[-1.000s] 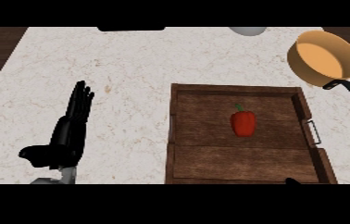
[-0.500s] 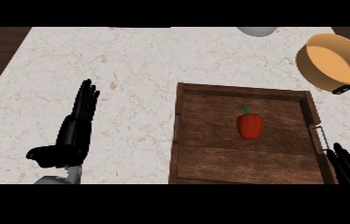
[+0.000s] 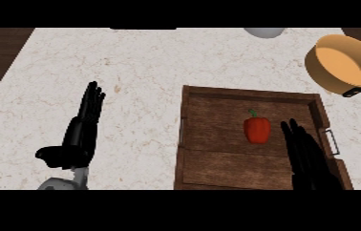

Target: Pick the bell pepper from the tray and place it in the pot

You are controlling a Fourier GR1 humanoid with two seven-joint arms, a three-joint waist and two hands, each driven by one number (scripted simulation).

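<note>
A red bell pepper (image 3: 257, 129) with a green stem lies near the middle of the dark wooden tray (image 3: 211, 168). My right hand (image 3: 306, 153) is open over the tray's right side, its straight fingers pointing away just right of the pepper and not touching it. An orange pot (image 3: 338, 63) stands beyond the tray at the far right, partly cut off by the view's edge. At the lower left my left hand (image 3: 79, 134) rests open on the counter, fingers straight.
The tray has metal handles (image 3: 329, 140) on its sides. A grey round object (image 3: 264, 32) sits at the counter's far edge. Pale marble counter (image 3: 141, 72) spreads left of the tray, with a dark wood strip at the far left.
My right hand has come up from the lower right edge onto the tray beside the pepper. The view has shifted, so tray and pot sit further right. The left hand stays resting.
</note>
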